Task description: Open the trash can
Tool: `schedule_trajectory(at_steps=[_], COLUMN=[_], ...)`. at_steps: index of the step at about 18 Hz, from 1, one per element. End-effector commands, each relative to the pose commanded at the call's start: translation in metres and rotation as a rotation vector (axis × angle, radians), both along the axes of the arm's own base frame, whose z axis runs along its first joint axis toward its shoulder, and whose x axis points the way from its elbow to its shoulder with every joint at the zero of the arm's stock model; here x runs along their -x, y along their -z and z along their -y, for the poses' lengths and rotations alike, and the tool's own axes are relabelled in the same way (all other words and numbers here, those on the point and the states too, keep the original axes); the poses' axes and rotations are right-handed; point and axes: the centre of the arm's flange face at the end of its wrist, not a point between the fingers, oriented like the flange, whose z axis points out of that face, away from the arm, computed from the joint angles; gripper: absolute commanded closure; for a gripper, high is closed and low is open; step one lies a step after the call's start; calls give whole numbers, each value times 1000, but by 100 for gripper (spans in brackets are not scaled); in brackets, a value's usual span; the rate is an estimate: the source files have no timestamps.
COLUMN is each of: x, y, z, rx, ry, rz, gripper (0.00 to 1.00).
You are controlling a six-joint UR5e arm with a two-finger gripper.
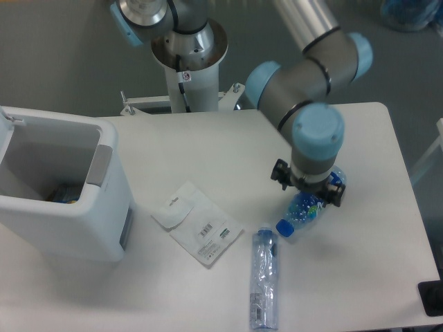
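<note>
The white trash can (pixel 104 207) stands at the table's left edge. Its top is open, so I see down into the grey inside, where some small item lies at the bottom. The grey push tab (pixel 99 164) sits on its right rim. My gripper (pixel 307 185) is far from it, low over the right half of the table. It is open, and its fingers are above a blue-labelled plastic bottle (pixel 302 211) lying on its side. The wrist hides part of the bottle's middle.
A clear crushed bottle (pixel 264 277) lies near the front edge. A white flat packet with a barcode (pixel 199 225) rests between the bin and the bottles. The arm's base (pixel 187 48) rises behind the table. A dark object (pixel 430 299) shows at the bottom right corner.
</note>
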Motion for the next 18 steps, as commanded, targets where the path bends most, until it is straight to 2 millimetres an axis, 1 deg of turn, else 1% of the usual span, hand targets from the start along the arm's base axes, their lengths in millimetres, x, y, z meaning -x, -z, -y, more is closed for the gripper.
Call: schedule_trajectory(at_steps=[4,5,8,12,13,17,18], x=[-4,-2,0,-1,-4,-7,-6], y=[21,27,32,54,58,64,68], z=[-9,-10,-12,-16,-20,-23,-23], rx=[21,28,61,109,130,152,157], ry=[16,14,29,41,54,65,63], rz=[24,29,14,20,12,6,9], gripper=[0,0,0,0,0,0,0])
